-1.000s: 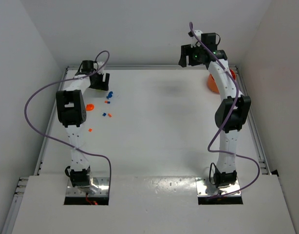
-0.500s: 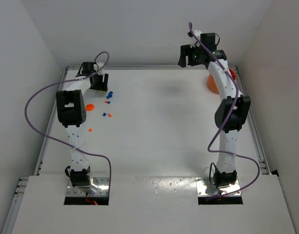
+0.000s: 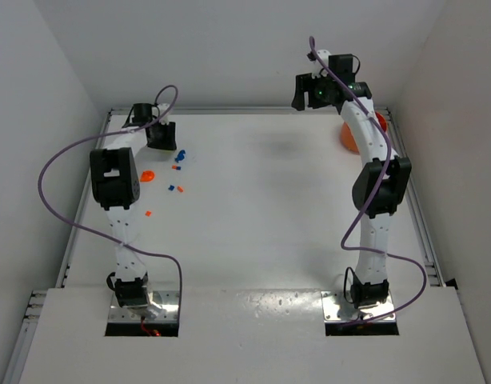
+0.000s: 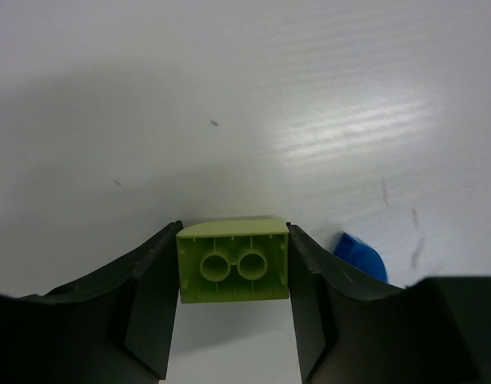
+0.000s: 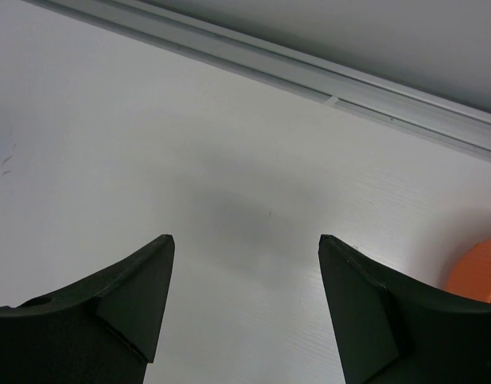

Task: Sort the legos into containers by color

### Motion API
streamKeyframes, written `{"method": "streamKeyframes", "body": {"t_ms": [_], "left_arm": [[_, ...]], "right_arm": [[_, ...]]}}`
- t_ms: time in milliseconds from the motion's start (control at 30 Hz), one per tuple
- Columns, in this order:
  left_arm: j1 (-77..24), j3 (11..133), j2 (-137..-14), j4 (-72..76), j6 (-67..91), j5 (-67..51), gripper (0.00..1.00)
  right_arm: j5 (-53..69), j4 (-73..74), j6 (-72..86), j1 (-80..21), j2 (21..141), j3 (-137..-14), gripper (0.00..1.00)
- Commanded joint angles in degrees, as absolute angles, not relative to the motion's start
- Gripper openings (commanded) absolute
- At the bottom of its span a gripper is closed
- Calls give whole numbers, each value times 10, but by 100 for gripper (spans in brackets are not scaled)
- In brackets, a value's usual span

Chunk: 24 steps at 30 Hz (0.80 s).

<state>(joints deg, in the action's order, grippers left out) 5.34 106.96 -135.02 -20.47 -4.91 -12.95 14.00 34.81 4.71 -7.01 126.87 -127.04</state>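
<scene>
Orange-red first: one tiny orange-red lego [image 3: 148, 214] sits alone on the left side of the white worktop [image 3: 261, 224], the loose piece nearest the arm bases. A bit farther back there's a blue lego [image 3: 172, 189] with another orange-red bit [image 3: 181, 190] just beside it. Left of those is a rounder orange piece [image 3: 147, 175], too small for me to tell what it is. Past that, two more blue bits [image 3: 179, 162] lie close together.

Right behind them, at the far left, the left hand [image 4: 233, 232] is down at the worktop. Its fingers [image 4: 153, 296] are pressed flat against both sides of the yellow-green brick [image 4: 233, 268], whose hollow underside faces the wrist camera. So it's clamped on it. A blue piece [image 4: 359, 256] peeks out just right of the hand.

Over at the far right, the orange bowl [image 3: 346, 138] sits mostly hidden behind the right arm, so I can't tell what's in it. The right hand [image 5: 244, 240] hangs raised near it, fingers apart, nothing between them.
</scene>
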Motion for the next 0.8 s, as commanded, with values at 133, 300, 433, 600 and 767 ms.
{"method": "streamKeyframes", "body": {"t_ms": [133,300,433,600,767], "left_arm": [[69,907,-1182,-109,-62,-355,36],[58,828,-1070,-38,-52,-460,36],[24,747,-980,45,-64,-510,36],[-16,666,-897,118,-51,-561,37],[-48,644,-855,85,-112,-590,38]], "right_arm": [[221,335,74,-82,1227,-1244,74],[315,314,150,-100,1206,-1183,74],[400,272,233,-118,1194,-1136,74],[489,193,330,-141,1187,-1112,74],[551,149,377,-162,1193,-1118,75]]}}
